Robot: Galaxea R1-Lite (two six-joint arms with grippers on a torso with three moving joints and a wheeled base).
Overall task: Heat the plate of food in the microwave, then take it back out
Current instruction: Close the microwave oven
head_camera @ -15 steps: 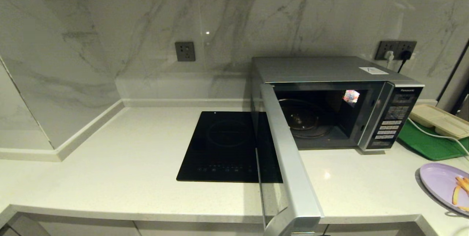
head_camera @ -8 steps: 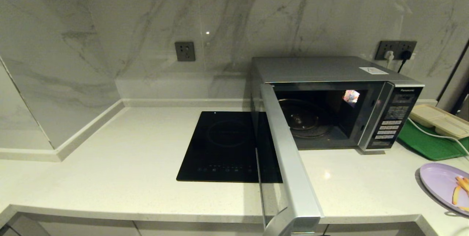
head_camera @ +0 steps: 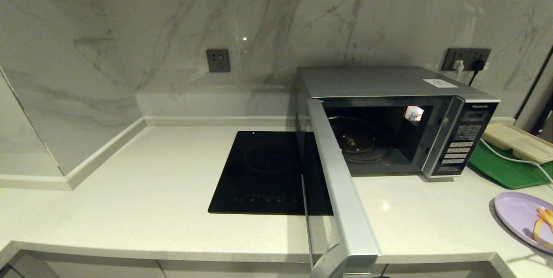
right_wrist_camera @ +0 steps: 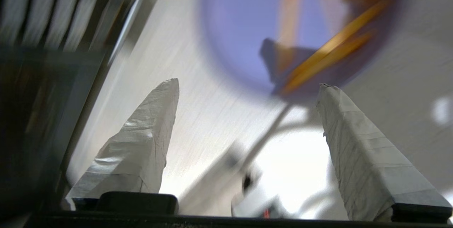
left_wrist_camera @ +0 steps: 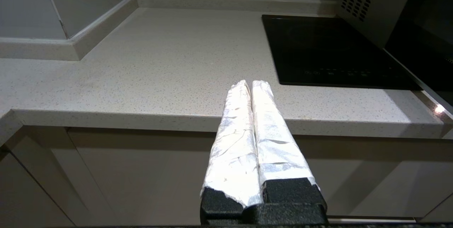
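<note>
Lilac plate of food (head_camera: 518, 217) is seen near the counter's (head_camera: 151, 191) front right edge, cut off by the head view's right border; its orange sticks are seen slightly shifted against half a second ago. The right gripper (right_wrist_camera: 247, 86), spread wide and empty, is just short of the plate. The left gripper (left_wrist_camera: 251, 86), pressed shut, is parked before the counter edge. Farther back, the microwave (head_camera: 389, 83), marked Panasonic, is seen with its door (head_camera: 341, 191) swung open over the cooktop (head_camera: 259, 174).
</note>
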